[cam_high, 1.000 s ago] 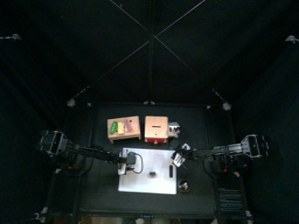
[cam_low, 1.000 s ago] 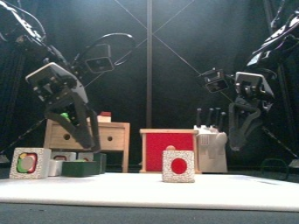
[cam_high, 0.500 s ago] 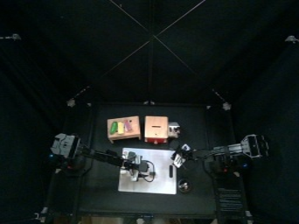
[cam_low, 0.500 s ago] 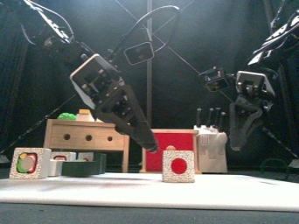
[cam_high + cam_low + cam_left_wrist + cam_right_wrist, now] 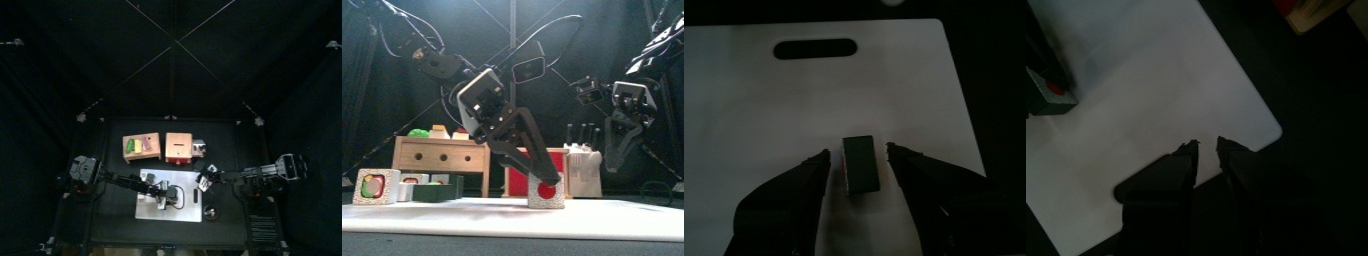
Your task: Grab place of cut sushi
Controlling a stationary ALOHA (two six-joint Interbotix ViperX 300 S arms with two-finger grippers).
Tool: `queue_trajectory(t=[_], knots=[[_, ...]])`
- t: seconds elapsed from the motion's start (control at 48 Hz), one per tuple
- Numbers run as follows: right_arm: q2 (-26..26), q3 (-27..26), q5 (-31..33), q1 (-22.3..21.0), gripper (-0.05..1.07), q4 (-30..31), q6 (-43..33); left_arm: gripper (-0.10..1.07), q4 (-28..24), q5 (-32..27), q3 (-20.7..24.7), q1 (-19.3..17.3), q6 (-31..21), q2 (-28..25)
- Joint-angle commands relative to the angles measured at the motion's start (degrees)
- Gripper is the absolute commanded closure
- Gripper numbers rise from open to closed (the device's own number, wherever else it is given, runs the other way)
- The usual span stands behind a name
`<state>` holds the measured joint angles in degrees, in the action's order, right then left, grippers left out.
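Over white board [image 5: 764, 110], left hand [image 5: 858, 155] straddling sushi block [image 5: 859, 163]

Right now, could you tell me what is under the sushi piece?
The sushi piece stands on the white cutting board, between the open jaws of the left gripper. What lies beneath the board is covered.
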<state>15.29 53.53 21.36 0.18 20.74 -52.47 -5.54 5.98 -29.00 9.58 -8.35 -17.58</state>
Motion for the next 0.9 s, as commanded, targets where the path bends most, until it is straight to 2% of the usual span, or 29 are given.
queue_trajectory(t=[0.0,0.188,0.312,0.875], knots=[[0.7,-0.4,-0.3,0.1,0.37,0.1,0.1,0.16,0.2,0.2,1.3,-0.2,0.0,0.6],[0.6,-0.4,-0.3,0.1,0.37,0.2,0.1,0.36,0.2,-0.5,1.1,-0.2,0.0,0.7],[0.5,-0.4,-0.3,0.1,0.37,0.0,0.0,0.44,0.1,-0.8,1.1,0.0,0.1,1.6],[0.5,-0.5,-0.3,0.1,0.37,-0.4,0.0,0.45,-1.5,-2.5,0.7,-0.2,0.3,3.3]])
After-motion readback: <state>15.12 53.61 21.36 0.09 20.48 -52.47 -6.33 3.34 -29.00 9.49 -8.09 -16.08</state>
